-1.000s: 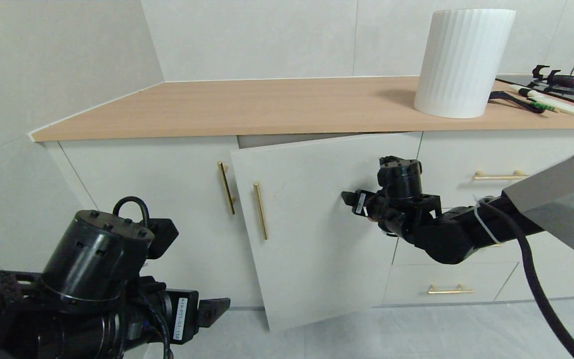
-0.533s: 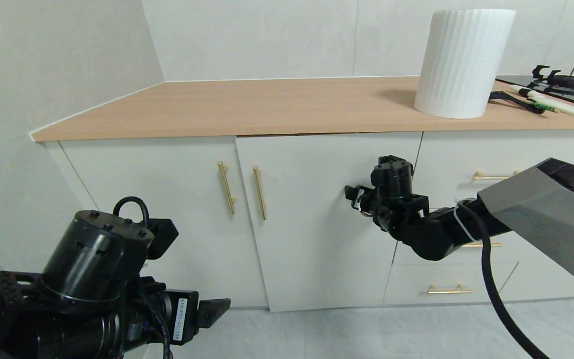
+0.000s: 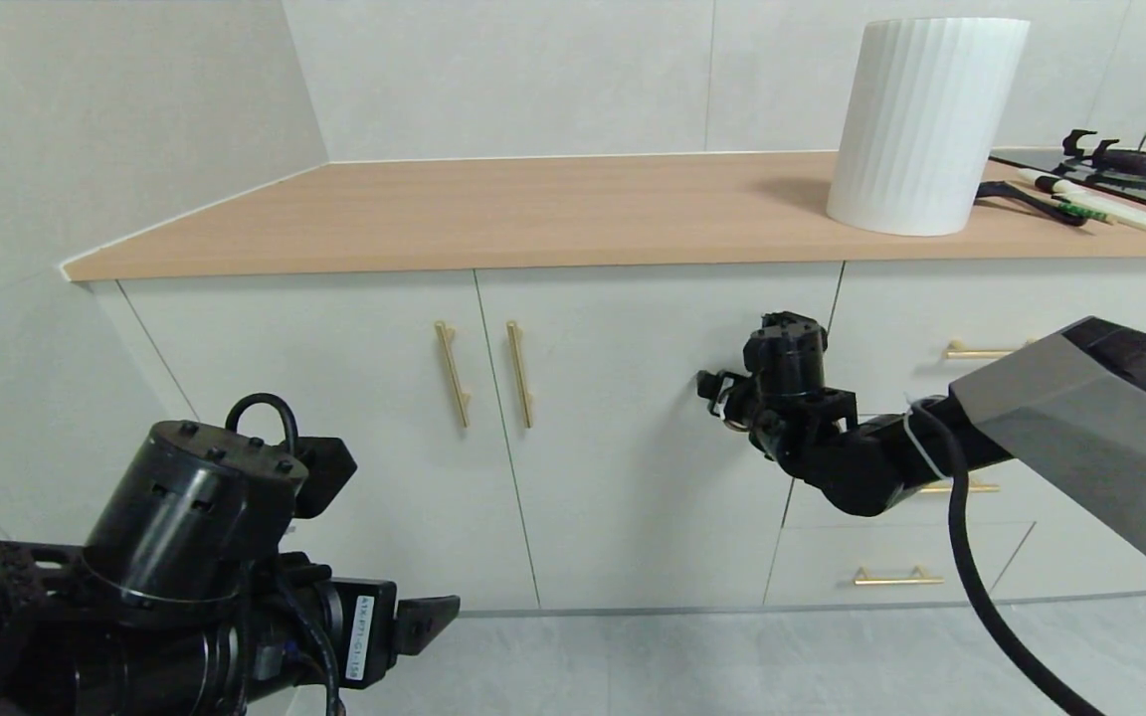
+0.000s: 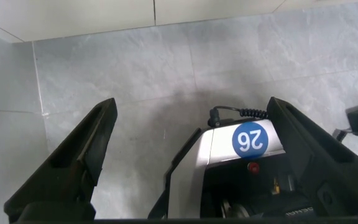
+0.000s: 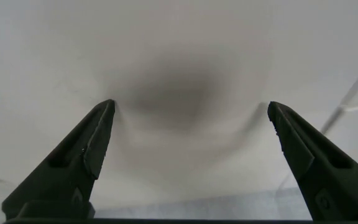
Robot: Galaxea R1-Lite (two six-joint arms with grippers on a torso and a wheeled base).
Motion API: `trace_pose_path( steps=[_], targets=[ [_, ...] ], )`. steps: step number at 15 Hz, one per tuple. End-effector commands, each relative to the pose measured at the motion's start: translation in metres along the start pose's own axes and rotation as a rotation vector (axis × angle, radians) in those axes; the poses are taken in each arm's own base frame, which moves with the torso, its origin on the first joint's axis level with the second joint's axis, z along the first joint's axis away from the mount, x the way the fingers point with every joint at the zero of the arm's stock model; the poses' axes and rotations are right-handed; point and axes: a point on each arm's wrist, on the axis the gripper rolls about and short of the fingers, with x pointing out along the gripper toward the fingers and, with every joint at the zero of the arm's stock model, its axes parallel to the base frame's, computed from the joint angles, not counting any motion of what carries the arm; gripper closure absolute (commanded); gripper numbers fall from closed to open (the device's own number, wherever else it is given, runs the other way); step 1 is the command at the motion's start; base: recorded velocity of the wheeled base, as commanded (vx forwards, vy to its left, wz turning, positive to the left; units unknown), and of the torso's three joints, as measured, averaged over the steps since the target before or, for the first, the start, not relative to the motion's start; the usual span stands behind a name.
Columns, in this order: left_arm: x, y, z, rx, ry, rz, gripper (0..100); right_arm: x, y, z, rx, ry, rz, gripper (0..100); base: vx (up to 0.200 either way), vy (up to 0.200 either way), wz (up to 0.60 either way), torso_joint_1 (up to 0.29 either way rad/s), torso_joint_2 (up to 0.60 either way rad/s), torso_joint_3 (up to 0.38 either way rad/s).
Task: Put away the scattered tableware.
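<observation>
The right-hand cabinet door (image 3: pixel 653 438) under the wooden counter (image 3: pixel 493 214) lies flush with the cabinet front. My right gripper (image 3: pixel 713 390) is at the door's right part, open, with its fingertips (image 5: pixel 107 109) on or just off the white panel (image 5: pixel 185 56); nothing is between them. Low at the left, my left gripper (image 3: pixel 426 615) is open and empty above the grey floor tiles (image 4: pixel 135 68). Loose utensils (image 3: pixel 1100 207), white and green with a black handle (image 3: pixel 1029 198) beside them, lie on the counter at the far right.
A tall white ribbed container (image 3: pixel 921 124) stands on the counter's right side. Behind the utensils is a black stove burner (image 3: pixel 1135 159). Two gold bar handles (image 3: pixel 519 373) mark the door seam; drawers with gold pulls (image 3: pixel 993 350) are at the right.
The cabinet door was ajar a second ago and has swung shut. My right gripper moved in toward the cabinet with it. The left arm has not moved.
</observation>
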Motion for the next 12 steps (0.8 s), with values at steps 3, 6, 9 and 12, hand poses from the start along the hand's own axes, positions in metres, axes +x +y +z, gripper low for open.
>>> trace_pose_path(
  steps=[3, 6, 9, 12],
  targets=[
    [0.000, 0.000, 0.000, 0.000, 0.000, 0.000, 0, -0.086, -0.012, 0.025, -0.054, 0.235, 0.292, 0, 0.000, 0.000, 0.00, 0.000, 0.00, 0.000],
    [-0.003, 0.000, 0.001, -0.003, -0.014, -0.005, 0, -0.104, -0.015, 0.037, -0.079, 0.279, 0.324, 0, 0.000, 0.000, 0.00, 0.000, 0.00, 0.000],
    [-0.024, 0.008, -0.002, -0.013, -0.084, -0.005, 0, -0.123, -0.024, 0.044, -0.085, 0.234, 0.261, 0, 0.000, 0.000, 0.00, 0.000, 0.00, 0.000],
    [-0.056, 0.028, -0.014, -0.028, -0.192, -0.021, 0, -0.162, -0.038, 0.065, -0.183, 0.111, 0.286, 0, 0.000, 0.000, 0.00, 0.000, 0.00, 0.000]
  ],
)
